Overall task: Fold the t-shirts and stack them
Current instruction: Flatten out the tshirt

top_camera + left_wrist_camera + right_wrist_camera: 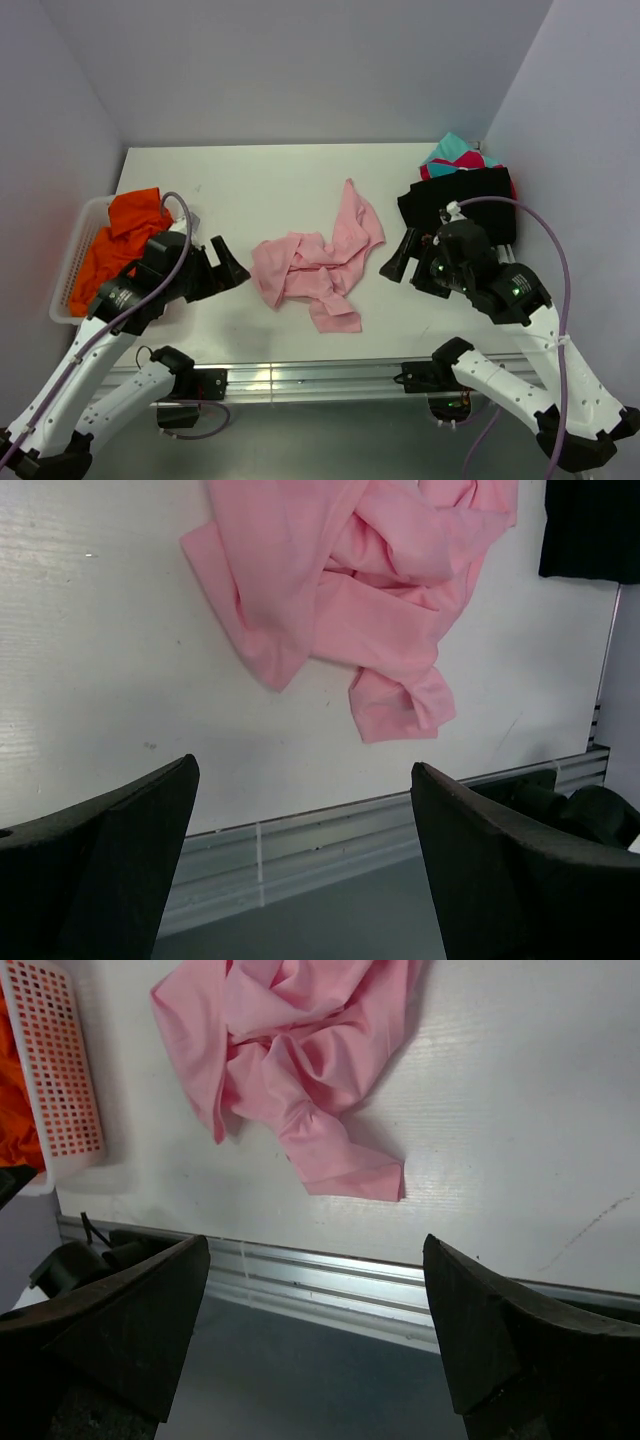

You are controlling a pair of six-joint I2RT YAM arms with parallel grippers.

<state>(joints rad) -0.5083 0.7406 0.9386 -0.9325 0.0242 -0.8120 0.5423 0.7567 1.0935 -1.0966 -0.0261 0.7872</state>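
A crumpled light pink t-shirt lies in a heap at the middle of the white table, also in the left wrist view and the right wrist view. An orange t-shirt fills the basket at the left. A black t-shirt lies at the back right on top of magenta and teal ones. My left gripper hangs open just left of the pink heap, empty. To the right of the heap my right gripper is open and empty too.
A white mesh basket stands at the table's left edge, seen also in the right wrist view. The aluminium rail runs along the near edge. Grey walls close in the back and both sides.
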